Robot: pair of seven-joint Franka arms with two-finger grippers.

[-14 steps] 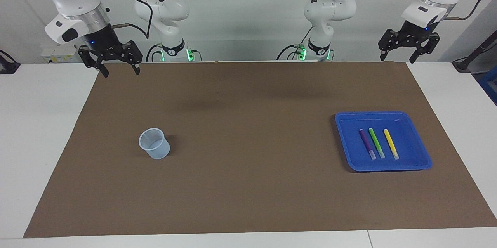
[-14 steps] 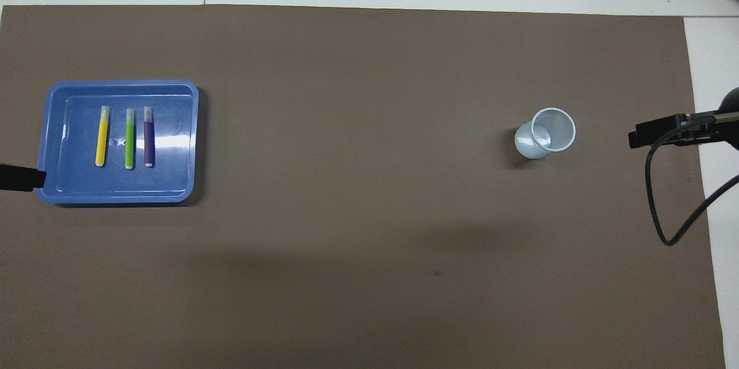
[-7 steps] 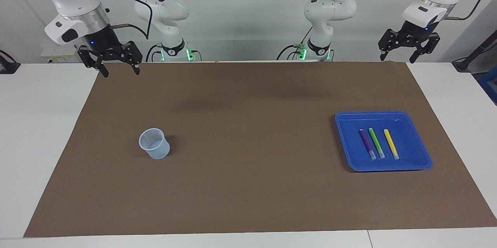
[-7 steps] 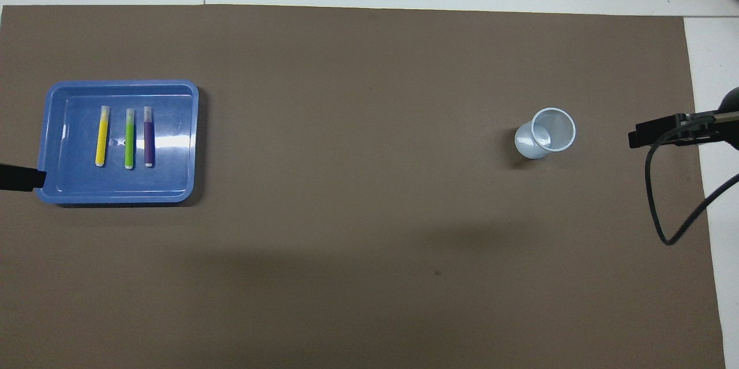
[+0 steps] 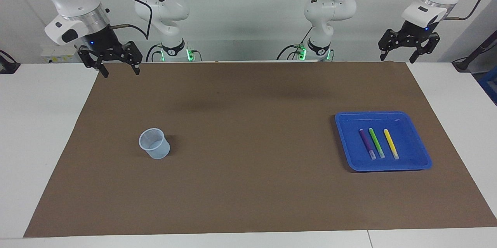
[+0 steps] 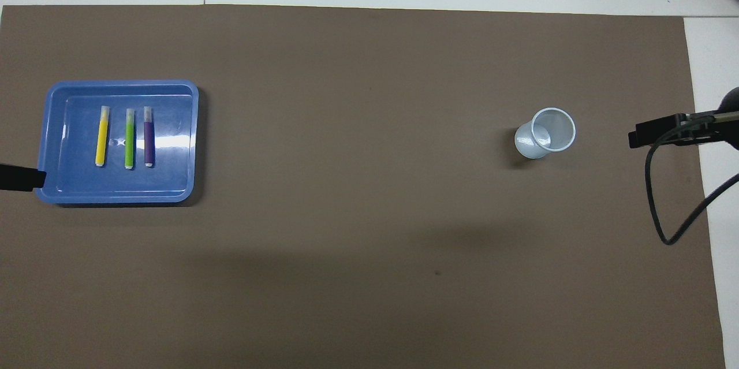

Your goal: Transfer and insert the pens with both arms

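While both arms are waiting high at the robots' edge of the desk, this is how things are lying
Left gripper [image 5: 409, 49]: hanging in the air over the mat's corner at the left arm's end, fingers spread wide, holding nothing
Right gripper [image 5: 113, 63]: hanging over the mat's corner at the right arm's end, fingers spread wide, holding nothing
Pens: a purple pen [image 5: 367, 144], a green pen [image 5: 376, 143] and a yellow pen [image 5: 391, 144] are lying side by side, apart from one another, in the blue tray [image 5: 417, 134]; the pale ends are pointing away from the robots
Blue tray: sitting on the brown mat [image 5: 248, 143] toward the left arm's end of the desk, near the mat's side edge
Cup [image 5: 154, 143]: a pale translucent cup is standing upright on the mat toward the right arm's end, mouth open
Open room: a wide stretch of bare mat is lying between tray and cup, and more between both and the robots' edge
Cut off: in the overhead view only dark slivers of the arms are showing at the side edges, one with a looping black cable [image 6: 670, 196]; the right gripper's fingers are partly showing there
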